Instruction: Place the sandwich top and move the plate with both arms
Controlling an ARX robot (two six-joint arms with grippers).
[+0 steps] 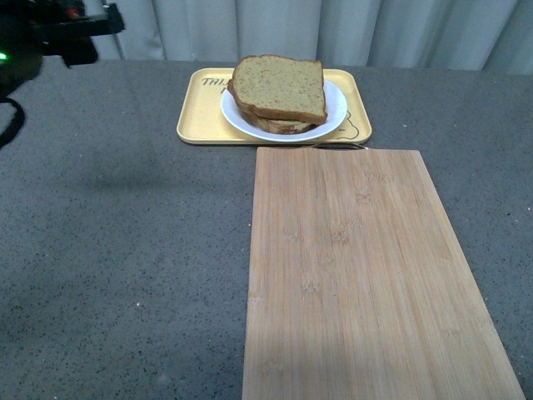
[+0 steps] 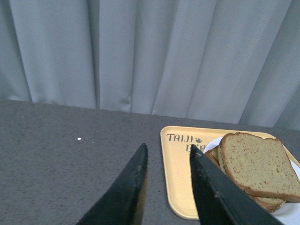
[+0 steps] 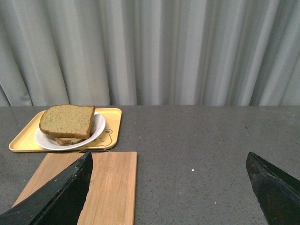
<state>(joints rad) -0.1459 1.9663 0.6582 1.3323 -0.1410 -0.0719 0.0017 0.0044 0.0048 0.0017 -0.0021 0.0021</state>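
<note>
Centrally near the top of the front view: sandwich top (image 1: 279, 87) lying flat on the stack of slices, on the plate (image 1: 333, 112), plate resting in the yellow tray (image 1: 200, 112). Below, right of centre: bamboo cutting board (image 1: 358, 275), far edge just short of the tray. Upper left corner: left arm (image 1: 58, 33), raised, apart from the food. Left gripper (image 2: 167, 154) parted, nothing between. Right gripper (image 3: 169, 161) spread wide, empty.

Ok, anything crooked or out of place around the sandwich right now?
Only slightly: the sandwich top sits skewed on the stack, overhanging the plate rim toward the yellow tray. Nothing spilled or damaged. The cutting board lies bare.
</note>
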